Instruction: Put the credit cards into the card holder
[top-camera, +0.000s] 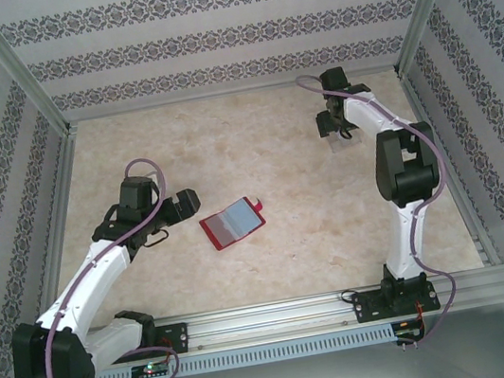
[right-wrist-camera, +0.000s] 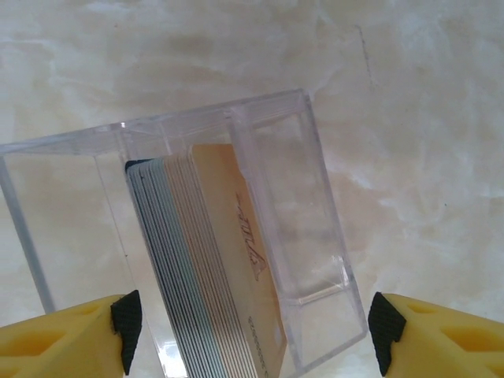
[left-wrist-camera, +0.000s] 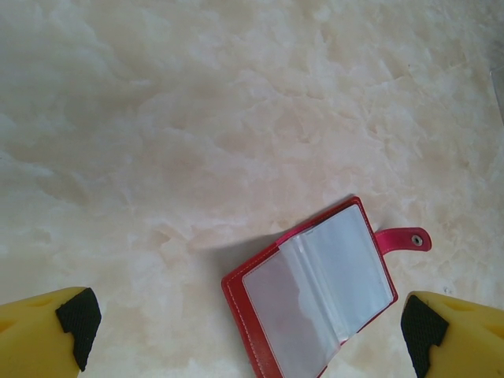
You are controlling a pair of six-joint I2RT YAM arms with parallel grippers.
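Left wrist view: the left gripper (left-wrist-camera: pixel 248 327) has its jaws fully apart, with black pads at 7 and 5 o'clock of the frame. Between and beyond them the card holder (left-wrist-camera: pixel 315 283) lies open and flat on the table, clear pockets facing up. Its snap strap (left-wrist-camera: pixel 405 239) projects at 3 o'clock.

Right wrist view: the right gripper (right-wrist-camera: pixel 256 327) has its jaws apart, straddling a clear box (right-wrist-camera: pixel 299 197). Contact between pads and box cannot be determined. The credit cards (right-wrist-camera: pixel 213 268) stand on edge in the box as one stack, leaning toward 11 o'clock, with a beige card outermost.

Top external view: the card holder (top-camera: pixel 233 223) sits near the centre of the table (top-camera: pixel 274 147), a beige marbled surface. The left gripper (top-camera: pixel 192 201) is just beside it at 10 o'clock. The right gripper (top-camera: pixel 336 128) is well apart at 2 o'clock. Patterned striped walls (top-camera: pixel 210 42) enclose three sides, and a metal rail (top-camera: pixel 281 314) runs along 6 o'clock. Stack detail is legible in the right wrist view, the pockets in the left.
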